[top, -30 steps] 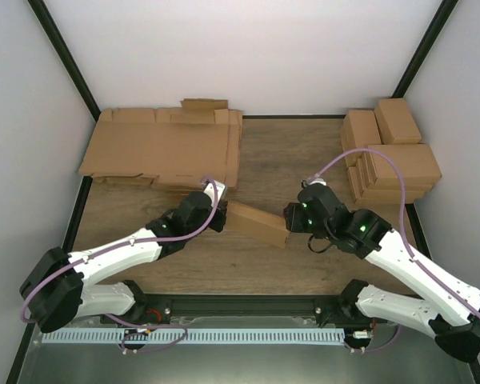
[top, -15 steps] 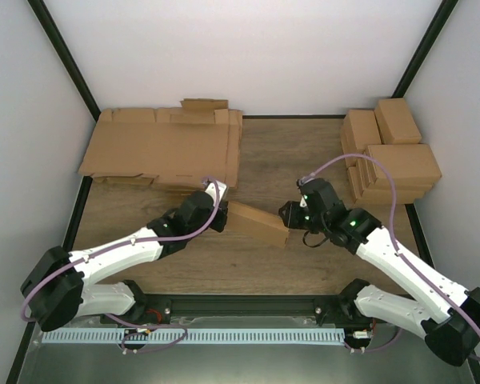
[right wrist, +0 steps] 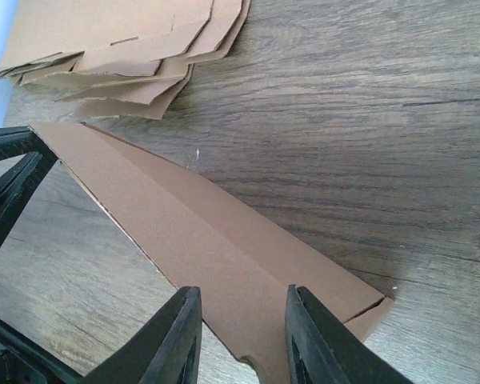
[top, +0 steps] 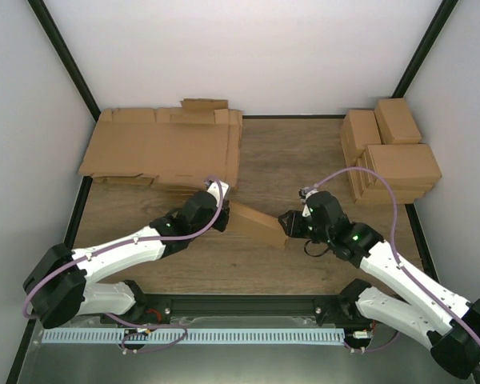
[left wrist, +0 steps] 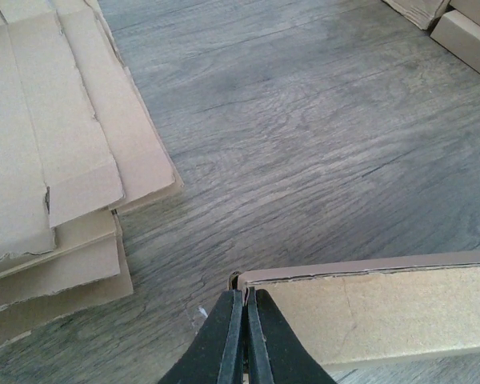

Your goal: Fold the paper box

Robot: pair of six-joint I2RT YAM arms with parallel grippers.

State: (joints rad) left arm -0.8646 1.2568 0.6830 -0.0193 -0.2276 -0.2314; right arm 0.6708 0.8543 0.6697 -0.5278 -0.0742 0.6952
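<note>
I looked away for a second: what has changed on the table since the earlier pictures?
The right arm swung slightly nearer and leftward, bringing the right tool around one end of the paper box; whether it grips is unclear. The left tool stays shut on the other end. The box, the pile of flat sheets and the finished boxes lie much as before.

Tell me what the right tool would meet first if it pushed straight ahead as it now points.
The paper box: its near end sits between the fingers of the right tool. Beyond it, probably the left tool at the far end.
</note>
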